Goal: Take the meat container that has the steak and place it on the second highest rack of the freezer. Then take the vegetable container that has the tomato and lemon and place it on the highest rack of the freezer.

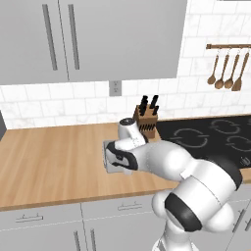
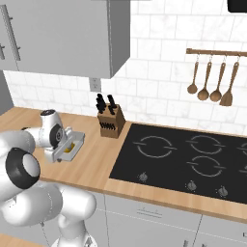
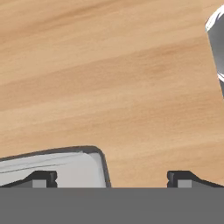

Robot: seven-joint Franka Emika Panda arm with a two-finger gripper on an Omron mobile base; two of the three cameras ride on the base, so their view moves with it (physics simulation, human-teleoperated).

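My gripper (image 2: 66, 147) hangs low over the wooden counter, open, at a grey open-topped container (image 2: 77, 139). A bit of bright yellow, the lemon (image 2: 69, 148), shows inside the container below the hand. In the hand view the container's (image 3: 70, 168) dark-rimmed corner lies at the lower left. One fingertip (image 3: 43, 179) is over its inside and the other is over bare wood, so the gripper (image 3: 112, 180) straddles its wall. In the left base view the hand (image 1: 115, 158) covers most of the container (image 1: 106, 156). The tomato, the steak, the meat container and the freezer racks are hidden or out of view.
A knife block (image 2: 110, 120) stands against the tiled wall just right of the hand. The black cooktop (image 2: 183, 159) fills the counter's right side, with wooden spoons (image 2: 212, 82) hanging above it. Grey wall cabinets (image 1: 98, 39) hang overhead. A pale grey object (image 3: 216, 43) sits at the hand view's upper right edge.
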